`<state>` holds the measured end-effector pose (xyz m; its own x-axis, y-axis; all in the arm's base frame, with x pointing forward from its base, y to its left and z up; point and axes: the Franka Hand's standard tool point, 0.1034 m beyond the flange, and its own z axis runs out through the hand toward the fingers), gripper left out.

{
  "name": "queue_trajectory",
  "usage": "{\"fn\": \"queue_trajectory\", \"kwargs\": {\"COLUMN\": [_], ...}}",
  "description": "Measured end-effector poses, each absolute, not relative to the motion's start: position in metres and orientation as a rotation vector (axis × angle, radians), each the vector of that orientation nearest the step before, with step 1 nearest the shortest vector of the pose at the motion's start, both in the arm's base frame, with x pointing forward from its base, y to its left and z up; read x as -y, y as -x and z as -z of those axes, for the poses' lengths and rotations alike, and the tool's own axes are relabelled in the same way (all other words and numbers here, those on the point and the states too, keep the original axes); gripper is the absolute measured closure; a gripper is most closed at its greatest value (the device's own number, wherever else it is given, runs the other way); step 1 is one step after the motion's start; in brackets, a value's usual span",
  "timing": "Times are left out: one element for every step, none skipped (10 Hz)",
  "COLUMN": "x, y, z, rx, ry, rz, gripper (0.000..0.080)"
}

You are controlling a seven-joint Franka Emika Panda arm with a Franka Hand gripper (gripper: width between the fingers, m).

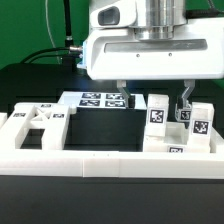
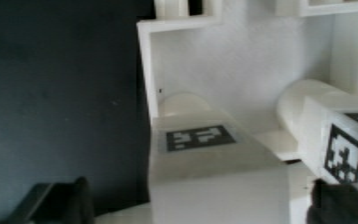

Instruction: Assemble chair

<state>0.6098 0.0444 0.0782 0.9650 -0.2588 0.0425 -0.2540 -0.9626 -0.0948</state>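
Loose white chair parts with black-and-white tags lie inside the border wall. A ladder-like frame part [image 1: 35,125] lies at the exterior view's left. Upright posts [image 1: 157,114] [image 1: 200,122] and a lower block [image 1: 172,146] stand at the right. My gripper [image 1: 153,95] hangs open above the first post, its fingertips [image 1: 185,100] near the post tops and touching nothing. In the wrist view the open gripper [image 2: 199,205] straddles an upright white post [image 2: 229,90] bearing a tag [image 2: 201,136], with another tagged post [image 2: 345,140] beside one dark finger [image 2: 345,203].
The long low white border wall [image 1: 90,160] runs along the front and up the left side. The marker board [image 1: 103,100] lies flat behind the black mat [image 1: 105,128]. Cables hang at the back left before a green backdrop.
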Motion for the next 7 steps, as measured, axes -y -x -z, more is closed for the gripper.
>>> {"fn": "queue_trajectory", "kwargs": {"x": [-0.0444,-0.0443,-0.0444,-0.0444,-0.0433,-0.0404,-0.0409], "y": [-0.6098,-0.6098,-0.6098,-0.6098,-0.6103,-0.6129,-0.6142], "z": [-0.0782,-0.0782,-0.0781,-0.0781,-0.0778,-0.0777,-0.0776], "rx": [-0.396,-0.396,-0.409,-0.437,-0.483,-0.582,-0.778], "ry": [3.026,3.026,3.024,3.019,3.004,2.969,2.904], "rz": [0.083,0.083,0.083,0.081,0.077,0.073,0.069], "gripper": [0.0374,0.0374,0.0514,0.0514,0.0514,0.0514,0.0514]}}
